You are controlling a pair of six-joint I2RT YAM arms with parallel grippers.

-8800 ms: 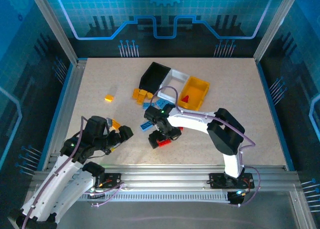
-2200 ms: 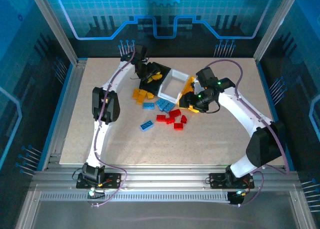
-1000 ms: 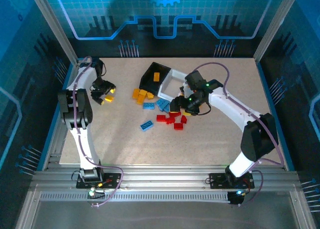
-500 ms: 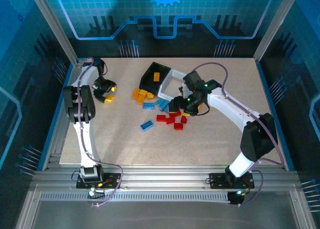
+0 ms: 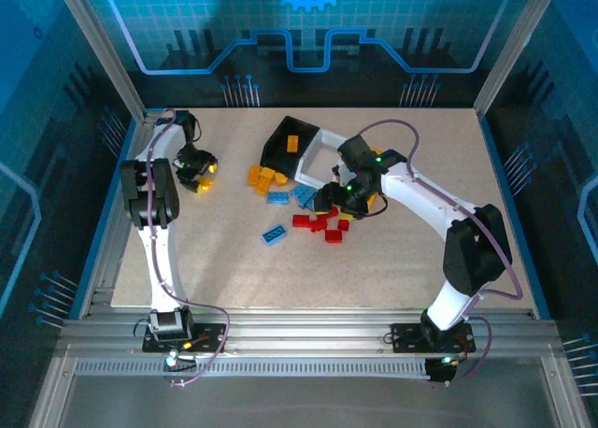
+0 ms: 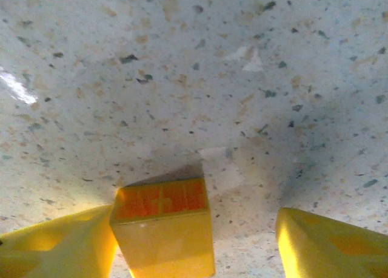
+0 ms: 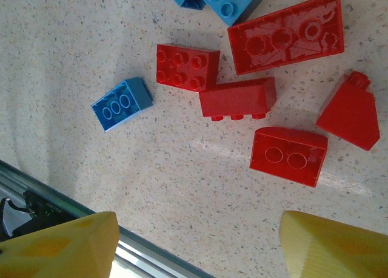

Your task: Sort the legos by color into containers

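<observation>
We see the left gripper (image 5: pixel 197 172) far out on the left side of the table (image 5: pixel 420 138), low over 1 yellow brick (image 6: pixel 162 226). In the left wrist view the brick sits between the 2 yellow fingers (image 6: pixel 54 244). It seems to touch the finger on the left of that view, but that edge is in shade, so we are not sure. There is a clear gap between the brick and the other finger, so the jaws are apart and do not squeeze the brick. The right gripper (image 7: pixel 199 229) hangs over the middle of the table, with its jaws wide apart and nothing in them. Under it lie 5 red bricks (image 7: pixel 237 98) close together, and 1 blue brick (image 7: pixel 122 103) near them. The black bin (image 5: pixel 276 148) stands upright near the back, with 1 orange brick (image 5: pixel 291 144) in it. The white bin (image 5: pixel 308 157) sits just beside it on the right. A few more orange bricks (image 5: pixel 264 177) lie just in front of the black bin.
</observation>
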